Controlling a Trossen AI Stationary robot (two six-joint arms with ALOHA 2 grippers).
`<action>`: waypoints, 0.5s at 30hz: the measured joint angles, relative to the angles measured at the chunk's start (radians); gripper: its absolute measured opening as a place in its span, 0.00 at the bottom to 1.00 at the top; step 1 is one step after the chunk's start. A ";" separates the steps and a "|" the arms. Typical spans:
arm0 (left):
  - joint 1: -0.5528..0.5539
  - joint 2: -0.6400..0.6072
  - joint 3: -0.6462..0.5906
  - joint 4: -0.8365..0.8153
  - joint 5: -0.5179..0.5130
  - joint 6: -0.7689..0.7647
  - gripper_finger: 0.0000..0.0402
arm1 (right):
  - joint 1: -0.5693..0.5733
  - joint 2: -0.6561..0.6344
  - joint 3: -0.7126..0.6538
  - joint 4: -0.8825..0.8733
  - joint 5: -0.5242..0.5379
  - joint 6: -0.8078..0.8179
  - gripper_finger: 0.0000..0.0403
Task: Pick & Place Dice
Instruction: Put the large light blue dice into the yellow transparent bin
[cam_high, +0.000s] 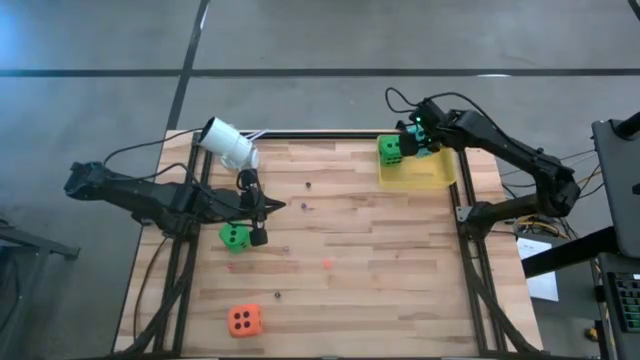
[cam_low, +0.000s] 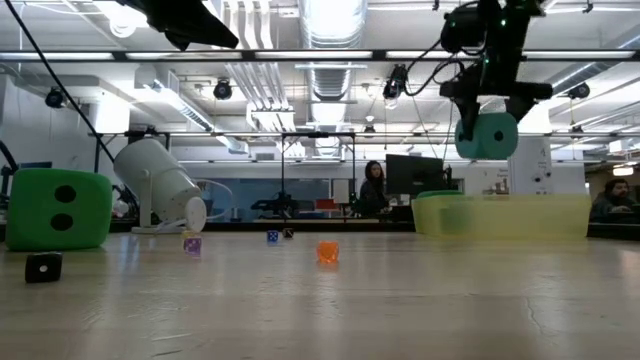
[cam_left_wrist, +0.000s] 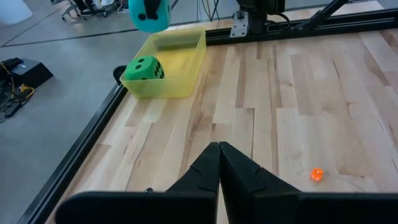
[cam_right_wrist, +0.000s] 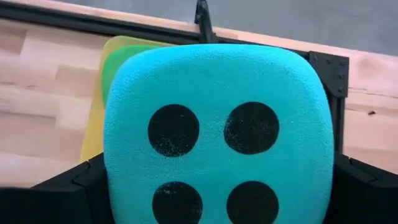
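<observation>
The teal die (cam_right_wrist: 217, 134) is clamped in the right gripper (cam_low: 487, 135) above the tray (cam_low: 500, 215); the left gripper (cam_left_wrist: 219, 168), pressed together, is held high.

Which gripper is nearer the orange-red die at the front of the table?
The left. The left gripper is shut above mid-table beside a green die, with the orange-red die a short way off. The right gripper is at the far corner over the yellow tray, holding the teal die.

Teal die (cam_right_wrist: 217, 134) held aloft over yellow bin (cam_high: 425, 175), four-pip face visible. One green die (cam_high: 390, 149) in bin; second green (cam_high: 234, 237) and orange (cam_high: 244, 320) on table.
</observation>
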 joint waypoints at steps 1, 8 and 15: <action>0.000 0.000 0.000 0.000 0.000 0.000 0.03 | -0.011 0.000 -0.016 0.027 -0.003 0.001 0.87; 0.000 0.000 0.000 0.000 0.000 0.000 0.03 | -0.097 0.002 -0.133 0.210 -0.092 0.014 0.87; 0.000 0.000 0.000 0.000 0.000 -0.002 0.03 | -0.184 0.002 -0.194 0.261 -0.114 -0.026 0.88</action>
